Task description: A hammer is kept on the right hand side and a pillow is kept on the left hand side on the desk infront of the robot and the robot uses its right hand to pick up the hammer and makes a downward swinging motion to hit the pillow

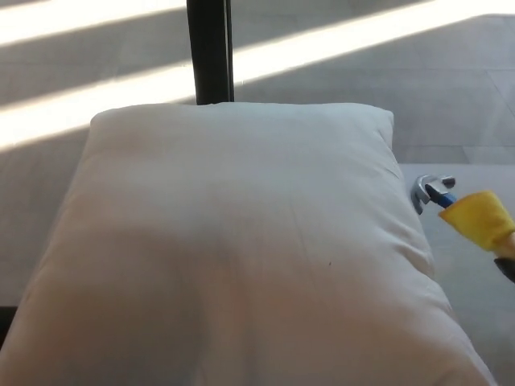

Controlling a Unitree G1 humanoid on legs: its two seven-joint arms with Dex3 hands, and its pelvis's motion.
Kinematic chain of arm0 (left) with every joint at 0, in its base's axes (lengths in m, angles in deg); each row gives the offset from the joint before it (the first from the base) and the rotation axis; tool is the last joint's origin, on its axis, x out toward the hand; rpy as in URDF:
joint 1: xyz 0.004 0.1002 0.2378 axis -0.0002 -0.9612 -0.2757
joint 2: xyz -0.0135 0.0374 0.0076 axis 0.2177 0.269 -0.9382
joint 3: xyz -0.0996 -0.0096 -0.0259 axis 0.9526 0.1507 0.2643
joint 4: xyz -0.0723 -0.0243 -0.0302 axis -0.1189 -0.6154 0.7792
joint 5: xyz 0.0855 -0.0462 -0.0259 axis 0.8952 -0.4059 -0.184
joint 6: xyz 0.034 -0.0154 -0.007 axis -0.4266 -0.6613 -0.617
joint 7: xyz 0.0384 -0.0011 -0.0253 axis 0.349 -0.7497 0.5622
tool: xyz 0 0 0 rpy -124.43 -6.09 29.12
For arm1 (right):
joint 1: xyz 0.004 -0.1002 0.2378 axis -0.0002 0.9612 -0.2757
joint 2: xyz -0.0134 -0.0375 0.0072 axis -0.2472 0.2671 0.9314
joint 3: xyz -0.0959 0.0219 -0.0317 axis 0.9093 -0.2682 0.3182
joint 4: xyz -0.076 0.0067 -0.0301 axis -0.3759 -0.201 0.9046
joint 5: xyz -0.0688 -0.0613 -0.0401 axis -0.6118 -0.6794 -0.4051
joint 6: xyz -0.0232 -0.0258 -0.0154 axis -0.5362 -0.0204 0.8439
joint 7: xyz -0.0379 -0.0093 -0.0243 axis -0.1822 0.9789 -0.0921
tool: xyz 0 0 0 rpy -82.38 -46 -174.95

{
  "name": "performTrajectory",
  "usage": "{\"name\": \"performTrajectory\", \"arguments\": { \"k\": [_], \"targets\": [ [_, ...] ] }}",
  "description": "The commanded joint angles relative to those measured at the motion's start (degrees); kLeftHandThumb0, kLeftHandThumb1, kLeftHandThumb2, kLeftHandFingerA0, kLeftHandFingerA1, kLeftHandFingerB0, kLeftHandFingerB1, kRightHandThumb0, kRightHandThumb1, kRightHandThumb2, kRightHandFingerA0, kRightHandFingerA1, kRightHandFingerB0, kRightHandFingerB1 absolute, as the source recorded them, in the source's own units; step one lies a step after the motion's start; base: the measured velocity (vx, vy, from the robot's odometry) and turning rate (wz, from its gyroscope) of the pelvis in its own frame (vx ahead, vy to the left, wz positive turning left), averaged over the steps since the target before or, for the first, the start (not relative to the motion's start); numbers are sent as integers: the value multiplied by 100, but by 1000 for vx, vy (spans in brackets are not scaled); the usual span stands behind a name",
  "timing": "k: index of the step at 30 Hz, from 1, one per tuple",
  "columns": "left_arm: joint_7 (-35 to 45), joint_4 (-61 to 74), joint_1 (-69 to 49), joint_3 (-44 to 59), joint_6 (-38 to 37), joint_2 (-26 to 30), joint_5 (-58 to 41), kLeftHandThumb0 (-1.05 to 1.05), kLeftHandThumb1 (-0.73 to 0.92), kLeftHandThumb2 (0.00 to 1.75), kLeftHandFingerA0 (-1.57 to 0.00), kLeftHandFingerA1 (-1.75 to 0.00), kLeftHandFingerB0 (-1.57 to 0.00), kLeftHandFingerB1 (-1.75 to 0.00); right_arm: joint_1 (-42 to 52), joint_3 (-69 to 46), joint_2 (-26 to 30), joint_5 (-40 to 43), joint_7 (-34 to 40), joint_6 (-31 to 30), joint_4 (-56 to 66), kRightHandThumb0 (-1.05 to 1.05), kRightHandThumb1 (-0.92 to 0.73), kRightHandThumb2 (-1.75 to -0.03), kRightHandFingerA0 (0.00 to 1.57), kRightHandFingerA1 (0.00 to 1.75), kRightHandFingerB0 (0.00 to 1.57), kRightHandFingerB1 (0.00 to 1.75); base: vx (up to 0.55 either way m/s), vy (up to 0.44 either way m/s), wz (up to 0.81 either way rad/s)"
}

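You are seeing a black post (210, 50) standing on the sunlit floor (96, 88), well away from the hand.

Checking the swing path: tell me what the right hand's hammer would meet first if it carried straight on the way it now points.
Most likely the pillow: the hammer points left, its metal head beside the pillow's right edge. Depth is unclear, and the right hand barely shows.
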Motion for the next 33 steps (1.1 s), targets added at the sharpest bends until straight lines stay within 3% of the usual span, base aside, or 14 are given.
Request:
{"name": "performTrajectory", "arguments": {
  "k": [1,2,7,9,16,20,22,24,25,27,28,29,31,33],
  "targets": [
    [5,8,-3,50,59,150,-80,-73,90,67,-71,-55,-74,-48,-84,-35,84,-423,498,667,-207,-27,-61,-96,108,175,66,136,0,0,0],
    [-21,-6,26,30,69,148,-60,-72,91,67,-71,-53,-73,-47,-40,14,94,-469,485,855,-256,-26,-58,-95,91,175,67,153,0,0,0],
    [61,13,12,28,28,127,-76,-73,91,67,-72,-56,-77,-48,135,312,-24,-676,407,975,-388,-23,-56,-95,97,175,64,143,0,0,0],
    [99,14,1,52,27,122,-106,-75,89,66,-73,-57,-78,-48,259,500,-93,-745,239,968,-394,-30,-59,-88,82,175,59,161,0,0,0],
    [46,22,57,35,18,94,-95,-72,91,67,-71,-54,-76,-48,591,779,-403,-911,405,1661,-643,-25,-52,-106,83,175,66,147,0,0,0],
    [83,56,48,44,89,103,-116,-73,91,67,-70,-57,-73,-49,527,1026,-465,-1052,203,1692,-768,-20,-57,-95,84,175,65,145,0,0,0],
    [22,6,80,52,113,107,-114,-72,91,67,-70,-55,-73,-48,523,1145,-401,-1153,119,1846,-782,-27,-60,-85,67,142,76,105,0,0,0],
    [10,-14,104,37,95,105,-95,-72,91,67,-71,-55,-74,-48,450,1182,-404,-1184,61,1816,-862,-24,-61,-85,70,141,78,93,0,0,0],
    [21,5,91,45,76,97,-104,-72,91,67,-71,-56,-74,-48,350,1111,-475,-1116,36,1707,-978,-24,-66,-75,72,141,61,63,0,0,0],
    [31,-3,94,59,82,95,-119,-73,91,67,-72,-56,-75,-49,270,1007,-543,-1052,32,1647,-1060,-29,-70,-62,71,117,45,50,0,0,0],
    [36,-11,97,57,84,98,-117,-73,91,67,-71,-56,-75,-49,242,993,-525,-1043,-96,1634,-1063,-42,-68,-60,36,70,23,31,0,0,0],
    [43,-23,102,54,88,103,-113,-73,91,67,-71,-56,-75,-49,209,988,-489,-1015,-284,1597,-1041,-42,-68,-60,36,70,23,31,0,0,0],
    [25,-23,70,32,73,101,-84,-73,90,67,-72,-54,-75,-48,5,1669,-220,-1621,-896,1456,-1044,-87,-53,-88,0,16,2,7,0,0,0],
    [68,-8,7,71,54,103,-121,-73,90,67,-71,-55,-76,-49,-35,1902,-127,-1743,-1124,1332,-907,-94,-53,-90,0,20,0,0,0,0,0]
  ]
}}
